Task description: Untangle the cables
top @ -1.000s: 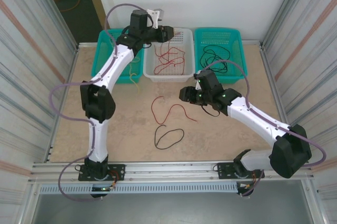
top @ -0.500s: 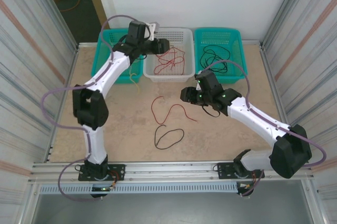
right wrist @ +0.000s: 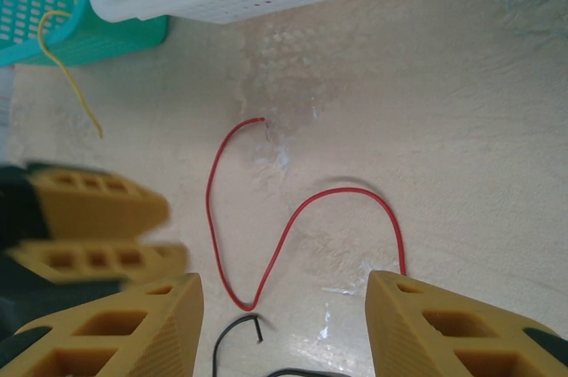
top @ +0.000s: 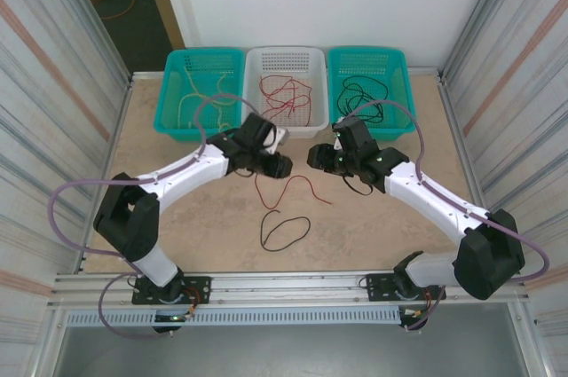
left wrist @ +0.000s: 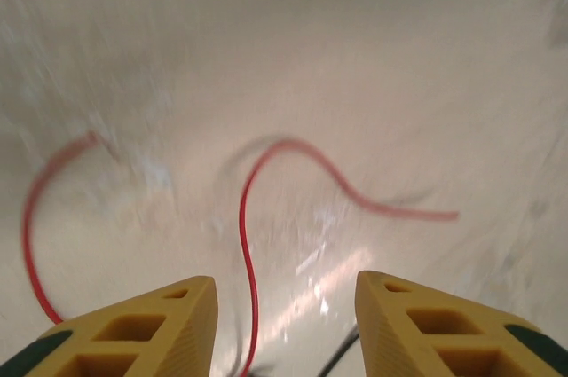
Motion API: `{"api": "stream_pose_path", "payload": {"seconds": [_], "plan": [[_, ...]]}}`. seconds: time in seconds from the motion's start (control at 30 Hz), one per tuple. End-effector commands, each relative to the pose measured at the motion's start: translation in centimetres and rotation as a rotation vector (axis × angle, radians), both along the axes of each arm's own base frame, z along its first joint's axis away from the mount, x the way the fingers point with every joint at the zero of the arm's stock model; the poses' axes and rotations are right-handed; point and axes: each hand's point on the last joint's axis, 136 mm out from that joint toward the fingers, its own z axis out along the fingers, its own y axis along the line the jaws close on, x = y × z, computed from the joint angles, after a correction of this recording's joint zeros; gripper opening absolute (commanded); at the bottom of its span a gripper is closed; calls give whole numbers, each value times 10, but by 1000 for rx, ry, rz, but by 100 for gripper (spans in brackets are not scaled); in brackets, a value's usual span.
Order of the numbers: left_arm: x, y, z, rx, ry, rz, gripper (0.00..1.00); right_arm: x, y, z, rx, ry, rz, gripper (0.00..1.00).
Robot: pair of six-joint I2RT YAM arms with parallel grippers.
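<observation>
**wirenut:** What did the overhead cam give you that the wrist cams didn't?

**yamfan:** The baskets, lined up along the far edge of the counter [top: 204, 226]. The left teal basket [top: 206, 65] held yellow cables [top: 191, 102], the white basket [top: 284, 62] held red cables [top: 284, 98], and the right teal basket [top: 368, 62] held black cables [top: 364, 93]. It also caught a black loop [top: 286, 231] lying on the counter, nearer the arm bases than the loose red one.

**wirenut:** And up close?

**yamfan:** The left wrist cam was blurry, but the left pincer [left wrist: 284, 284] was clearly spread with nothing in it. It hovered over the loose red cable [left wrist: 244, 235], which snaked across the counter between its fingertips. The right pincer [right wrist: 282, 281] was spread and empty too, above that same red cable from the other side. Its cam picked up finer stuff. A yellow cable [right wrist: 75, 84] trailed out of the left teal basket onto the counter. A black cable end [right wrist: 235, 328] sat just beside the red one. The left pincer's fingers [right wrist: 89, 204] were at the left edge.
</observation>
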Motion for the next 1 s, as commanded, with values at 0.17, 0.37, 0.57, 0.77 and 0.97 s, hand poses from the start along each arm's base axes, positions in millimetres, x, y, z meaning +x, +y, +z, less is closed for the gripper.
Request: {"api": "stream_pose_path", "payload": {"seconds": [0.17,0.37,0.57,0.77,0.97], "plan": [[-44,19,-28,157,55,-62,42,-5,-2,-5,-6,32,-4,50],[-101,21,-30,172,109,-195,42,-7,-9,-7,-23,36,-21,51],[-147,24,-56,266,197,-253,33,2,-11,-2,-7,28,-37,51],[-155,34,-74,342,233,-246,36,6,-8,2,-10,22,-22,51],[-157,38,-89,373,258,-237,33,4,-12,2,-12,16,-28,51]]}}
